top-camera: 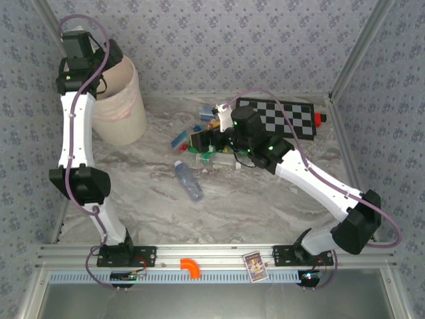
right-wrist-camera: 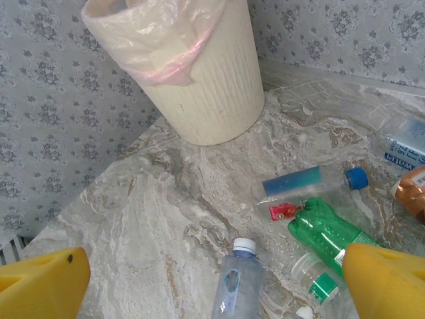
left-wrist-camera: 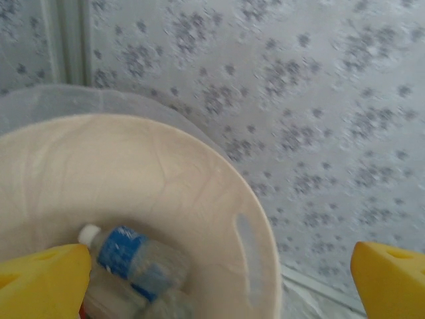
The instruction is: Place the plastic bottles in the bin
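The pale beige bin (top-camera: 126,109) with a clear liner stands at the far left. My left gripper (left-wrist-camera: 219,286) hangs open over its mouth, its yellow fingertips (left-wrist-camera: 43,282) wide apart with nothing between them. Inside the bin (left-wrist-camera: 199,173) lies a clear bottle with a blue label (left-wrist-camera: 129,256). My right gripper (right-wrist-camera: 216,286) is open above the table. Under it lies a clear bottle with a white cap (right-wrist-camera: 239,282). A green bottle (right-wrist-camera: 329,229), a blue-capped bottle (right-wrist-camera: 309,183) and a green-labelled clear bottle (right-wrist-camera: 319,282) lie to its right. More bottles (top-camera: 199,118) are scattered mid-table.
A black-and-white checkerboard (top-camera: 285,116) lies at the back right, with a small red block (top-camera: 319,119) at its end. Wallpapered walls and metal posts close in the table. An orange piece (top-camera: 190,267) and a card (top-camera: 254,266) sit on the front rail.
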Motion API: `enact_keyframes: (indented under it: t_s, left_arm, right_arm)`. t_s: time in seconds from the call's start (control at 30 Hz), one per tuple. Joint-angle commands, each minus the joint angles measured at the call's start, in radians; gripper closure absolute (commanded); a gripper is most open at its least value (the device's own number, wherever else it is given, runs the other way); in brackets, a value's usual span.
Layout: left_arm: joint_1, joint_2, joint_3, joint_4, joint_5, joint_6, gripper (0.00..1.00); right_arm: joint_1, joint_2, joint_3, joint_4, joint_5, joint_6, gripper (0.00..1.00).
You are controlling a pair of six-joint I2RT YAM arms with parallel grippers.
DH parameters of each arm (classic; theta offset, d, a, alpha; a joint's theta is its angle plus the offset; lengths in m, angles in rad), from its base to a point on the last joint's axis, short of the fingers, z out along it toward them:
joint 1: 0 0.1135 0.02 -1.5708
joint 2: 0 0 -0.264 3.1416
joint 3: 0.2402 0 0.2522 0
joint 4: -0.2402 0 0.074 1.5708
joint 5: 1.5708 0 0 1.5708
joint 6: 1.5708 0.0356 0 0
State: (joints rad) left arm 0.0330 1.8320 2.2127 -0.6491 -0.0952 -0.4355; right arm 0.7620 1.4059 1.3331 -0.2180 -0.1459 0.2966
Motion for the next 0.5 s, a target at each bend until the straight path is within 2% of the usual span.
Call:
enact_keyframes:
  t_s: [0.0,0.23,0.47]
  left_arm:
    - [-0.045,-0.108,-0.11,-0.04,0.029,-0.062,0.0]
    - [-0.153,-0.297,-0.433,-0.037,-0.003,-0.172,0.03]
    - [-0.29,-0.48,-0.813,0.082,-0.066,-0.305,0.07]
  right_arm:
    - [-0.004,-0.061,-0.025,0.022,0.003,-0.022,0.01]
    - [-0.022,-0.143,-0.105,0.053,0.007,-0.022,0.01]
    - [-0.047,-0.216,-0.193,0.083,-0.001,-0.009,0.01]
